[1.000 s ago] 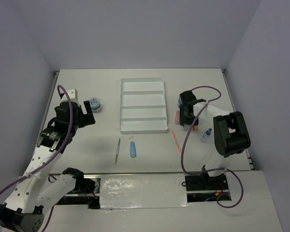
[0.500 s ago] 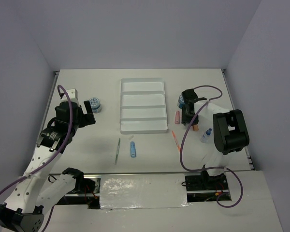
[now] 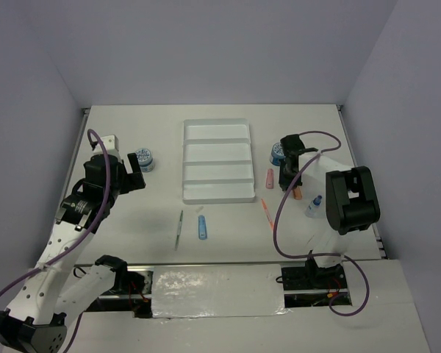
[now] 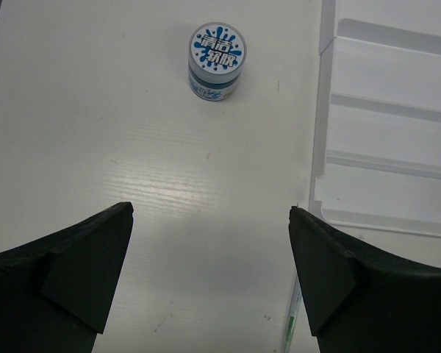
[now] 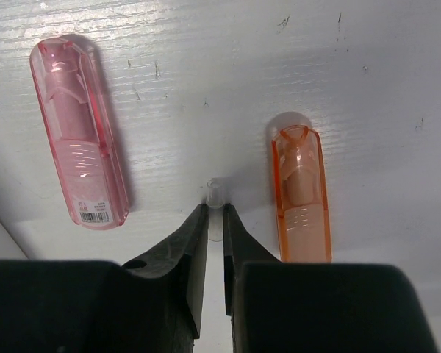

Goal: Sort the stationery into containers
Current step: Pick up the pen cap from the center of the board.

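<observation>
Pink stick [image 5: 81,132] and orange stick [image 5: 301,191] flat on table [image 5: 206,66], right of white tray [image 3: 217,152]; between them, right gripper [image 5: 214,211] pressed nearly together, clasping neither; left gripper [image 4: 209,213] spread wide before blue-white tub [image 4: 217,59]

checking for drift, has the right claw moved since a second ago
Yes, the right claw has shifted slightly right, away from the tray, uncovering the tub.

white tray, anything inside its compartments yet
Nothing visible: from above, all four compartments of the white tray show only bare white floor. Nothing covers any part of it, so no compartment is hidden.
</observation>
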Action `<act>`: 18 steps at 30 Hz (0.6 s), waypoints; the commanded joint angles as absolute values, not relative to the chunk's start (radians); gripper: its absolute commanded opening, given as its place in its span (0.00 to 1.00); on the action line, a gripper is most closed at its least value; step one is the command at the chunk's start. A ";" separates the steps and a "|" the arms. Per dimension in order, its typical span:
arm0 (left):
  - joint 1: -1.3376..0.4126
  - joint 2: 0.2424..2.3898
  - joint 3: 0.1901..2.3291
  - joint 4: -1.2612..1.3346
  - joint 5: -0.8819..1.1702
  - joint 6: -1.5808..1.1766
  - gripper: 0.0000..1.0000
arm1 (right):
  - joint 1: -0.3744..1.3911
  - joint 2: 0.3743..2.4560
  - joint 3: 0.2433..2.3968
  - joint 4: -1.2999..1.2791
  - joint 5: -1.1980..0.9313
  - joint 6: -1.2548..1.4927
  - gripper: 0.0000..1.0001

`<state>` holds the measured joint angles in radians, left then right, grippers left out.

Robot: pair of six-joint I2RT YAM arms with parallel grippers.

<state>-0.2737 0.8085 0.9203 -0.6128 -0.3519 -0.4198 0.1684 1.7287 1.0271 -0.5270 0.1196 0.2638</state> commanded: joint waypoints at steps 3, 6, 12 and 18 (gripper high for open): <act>-0.278 0.790 0.937 -0.609 -0.330 -0.419 0.99 | 0.163 1.715 0.996 -0.492 0.068 0.276 0.00; -0.278 0.785 0.940 -0.626 -0.264 -0.457 0.99 | 0.164 1.648 0.971 -0.463 0.038 0.288 0.00; -0.368 0.922 0.864 -0.644 -0.152 -0.616 0.99 | 0.247 1.358 0.943 -0.437 0.106 0.351 0.00; -0.655 1.104 0.818 -0.632 -0.278 -0.773 0.99 | 0.371 1.238 1.043 -0.546 0.138 0.339 0.00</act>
